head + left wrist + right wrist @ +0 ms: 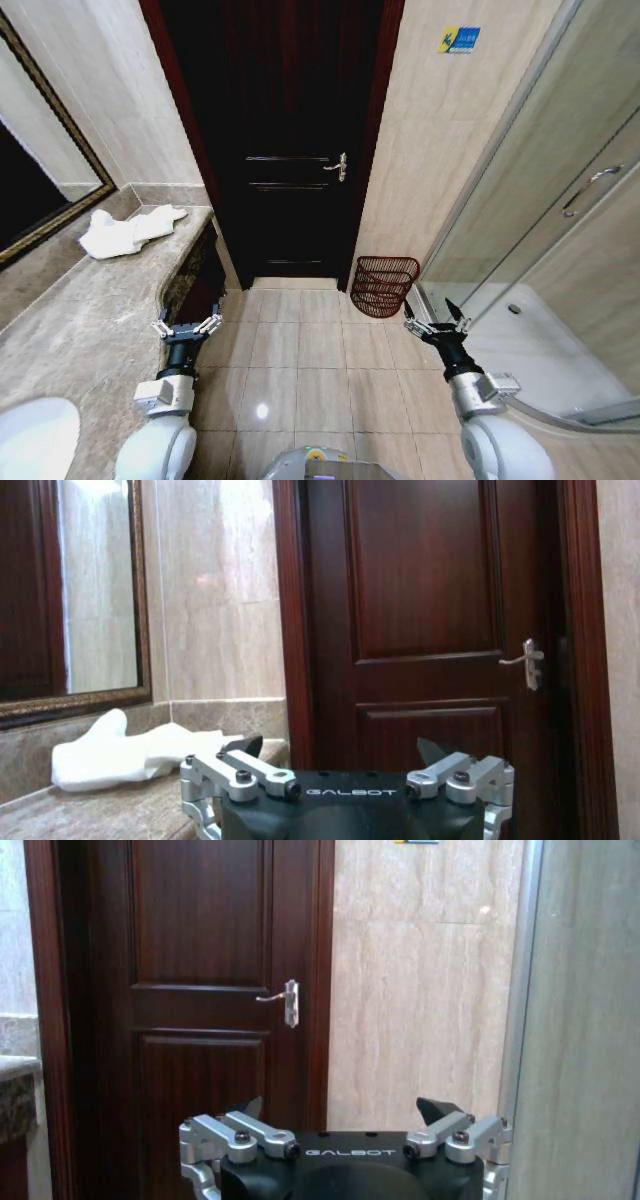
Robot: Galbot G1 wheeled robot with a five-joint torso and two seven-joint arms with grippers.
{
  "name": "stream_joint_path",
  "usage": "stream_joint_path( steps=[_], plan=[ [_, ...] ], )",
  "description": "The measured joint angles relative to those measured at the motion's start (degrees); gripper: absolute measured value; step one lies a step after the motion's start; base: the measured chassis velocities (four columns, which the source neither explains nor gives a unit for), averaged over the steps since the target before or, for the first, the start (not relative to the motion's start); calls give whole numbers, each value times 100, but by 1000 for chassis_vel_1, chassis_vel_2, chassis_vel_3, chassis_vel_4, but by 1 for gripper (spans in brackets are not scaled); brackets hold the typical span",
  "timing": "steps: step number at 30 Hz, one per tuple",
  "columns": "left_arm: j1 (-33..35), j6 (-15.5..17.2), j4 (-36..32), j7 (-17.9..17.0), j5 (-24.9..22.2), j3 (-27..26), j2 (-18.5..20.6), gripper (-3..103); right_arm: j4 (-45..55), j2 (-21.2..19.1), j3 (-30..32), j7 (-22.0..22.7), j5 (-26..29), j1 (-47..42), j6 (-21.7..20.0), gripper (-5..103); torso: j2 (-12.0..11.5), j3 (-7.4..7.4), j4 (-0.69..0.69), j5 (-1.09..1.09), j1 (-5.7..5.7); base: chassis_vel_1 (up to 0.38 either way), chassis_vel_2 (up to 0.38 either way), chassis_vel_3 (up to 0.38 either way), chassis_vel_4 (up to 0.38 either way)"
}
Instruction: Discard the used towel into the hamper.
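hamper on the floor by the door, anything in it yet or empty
Looks empty: only its own wire ribs show through the hamper, and the towel lies crumpled on the counter.

left gripper (pixel 187 328): held above counter height, pointing forward, jaws spread wide | right gripper (pixel 437 327): same pose, jaws spread wide

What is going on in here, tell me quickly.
Nothing is being handled yet. The white towel lies crumpled on the marble counter by the mirror, and the hamper stands on the floor beside the dark door. The left gripper and the right gripper are both open and empty, held out forward above counter height.
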Motion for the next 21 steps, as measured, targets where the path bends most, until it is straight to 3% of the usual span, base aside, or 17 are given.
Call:
stream_joint_path(
  steps=[15, 21],
  plan=[
    [16, -187, 24, 86, 144, -4, -148, 100, -47, -59, 11, 81, 8, 11, -9, 100, -2, -1, 0, 0, -1, 0, 0, 0, 0],
    [28, -222, 20, 101, 229, 5, -208, 100, -168, -95, 67, 131, 11, 20, 195, 100, -2, -1, 0, 1, -1, 0, 0, 0, 0]
  ],
)
